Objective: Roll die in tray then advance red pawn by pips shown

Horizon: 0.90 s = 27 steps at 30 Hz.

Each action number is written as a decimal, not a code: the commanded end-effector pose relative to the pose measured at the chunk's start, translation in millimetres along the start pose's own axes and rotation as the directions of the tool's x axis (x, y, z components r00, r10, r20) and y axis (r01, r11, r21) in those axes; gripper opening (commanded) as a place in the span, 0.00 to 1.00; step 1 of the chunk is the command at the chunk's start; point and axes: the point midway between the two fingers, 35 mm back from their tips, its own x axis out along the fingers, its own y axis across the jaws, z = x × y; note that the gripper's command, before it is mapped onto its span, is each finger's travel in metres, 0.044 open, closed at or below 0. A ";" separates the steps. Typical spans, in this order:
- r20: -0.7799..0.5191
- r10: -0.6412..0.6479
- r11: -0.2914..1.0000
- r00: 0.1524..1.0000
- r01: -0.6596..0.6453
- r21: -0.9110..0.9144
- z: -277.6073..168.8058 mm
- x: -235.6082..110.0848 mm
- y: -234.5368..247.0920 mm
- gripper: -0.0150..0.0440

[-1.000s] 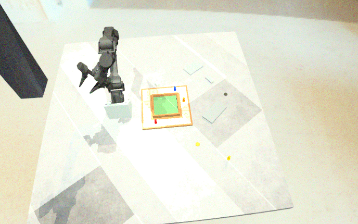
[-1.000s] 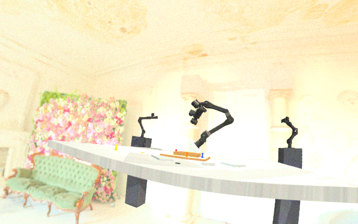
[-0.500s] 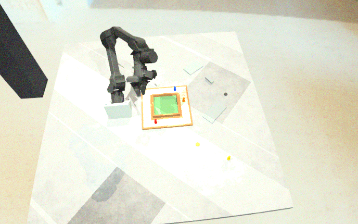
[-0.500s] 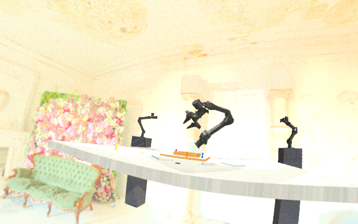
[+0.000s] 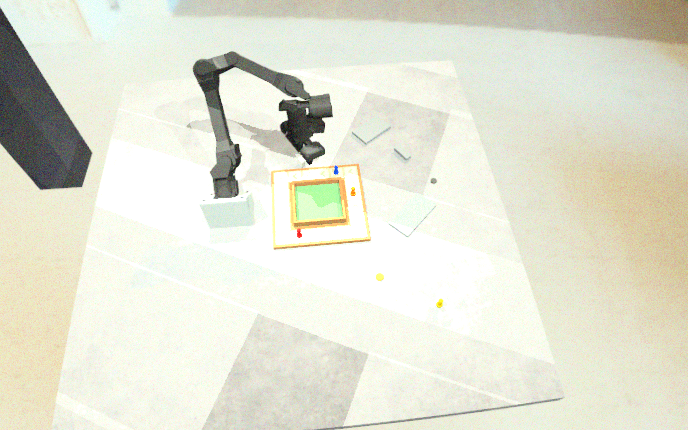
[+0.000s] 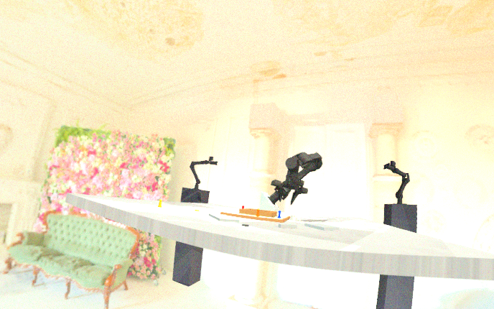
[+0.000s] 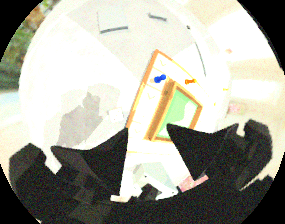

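Observation:
The game board with an orange rim lies in the middle of the table. In its centre is the green tray with a wooden wall. The red pawn stands on the board's near side. A blue pawn and an orange pawn stand on the far and right sides. My gripper hangs just above the board's far edge, partly open with nothing between the fingers. I cannot make out the die.
A yellow pawn and a yellow disc lie on the table off the board. Three pale grey slabs and a small dark disc lie to the right. The arm's base stands left of the board.

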 end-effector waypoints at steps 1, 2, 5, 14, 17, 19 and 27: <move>-0.010 0.162 0.980 0.987 -0.162 -0.115 9.3 16.1 45.1 0.72; -0.010 0.162 0.980 0.987 -0.162 -0.115 9.3 16.1 45.1 0.72; -0.010 0.162 0.980 0.987 -0.162 -0.115 9.3 16.1 45.1 0.72; -0.010 0.162 0.980 0.987 -0.162 -0.115 9.3 30.7 48.2 0.72; -0.010 0.162 0.980 0.987 -0.162 -0.115 9.3 31.8 48.3 0.72; -0.010 0.162 0.980 0.987 -0.162 -0.115 9.4 34.7 48.7 0.72; -0.010 0.162 0.980 0.987 -0.162 -0.115 9.7 47.4 51.0 0.72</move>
